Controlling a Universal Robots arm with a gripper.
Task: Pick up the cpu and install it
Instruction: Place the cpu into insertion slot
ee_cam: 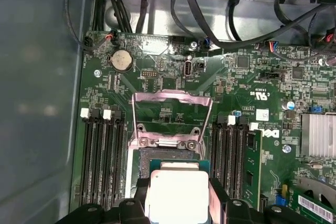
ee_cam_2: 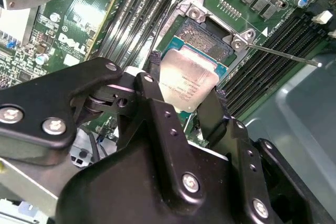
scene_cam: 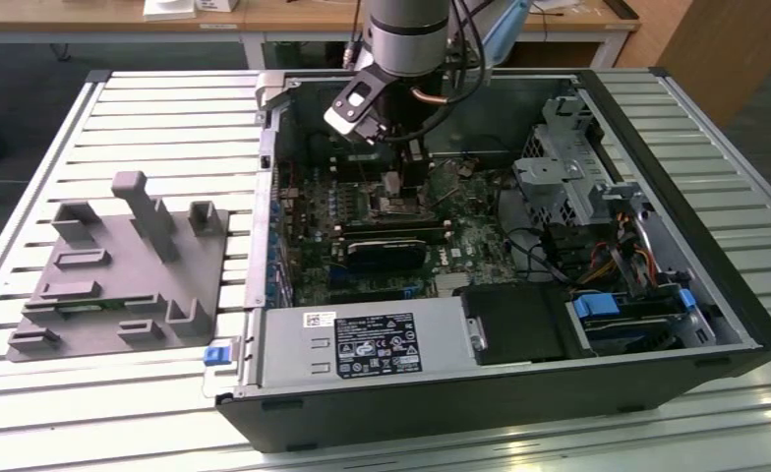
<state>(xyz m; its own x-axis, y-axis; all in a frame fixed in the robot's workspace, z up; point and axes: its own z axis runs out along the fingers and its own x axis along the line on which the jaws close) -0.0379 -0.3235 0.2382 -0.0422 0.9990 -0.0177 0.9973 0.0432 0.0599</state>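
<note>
Your fingers (ee_cam_2: pixel 157 98) are closed on the cpu (ee_cam_2: pixel 185 77), one against each of two opposite edges. The chip sits flat between them, its silvery metal top turned up toward the wrist cameras. It is square, so it has no long axis. In the first wrist view its edges run in line with those of the socket (ee_cam: pixel 173 157).

That socket lies open directly beneath the fingers. The cpu covers part of it, and the socket's dark pin field shows past the chip's free edge. You cannot tell whether the chip touches the socket or hangs just above it.

Just beyond the fingers, the metal load frame (ee_cam: pixel 171 113) is swung open on its hinge. A thin lever (ee_cam_2: pixel 283 55) juts out from one corner of the socket. Banks of black memory slots (ee_cam: pixel 102 156) run along both flanks of the fingers, close beside them, and a ribbed heat sink (ee_cam: pixel 317 135) stands farther out past one bank.

In the exterior view the arm (scene_cam: pixel 405 39) reaches down into the open computer case (scene_cam: pixel 491 413). The grey tray (scene_cam: pixel 110 261) lies on the slatted bench (scene_cam: pixel 162 108), well apart from the fingers.
</note>
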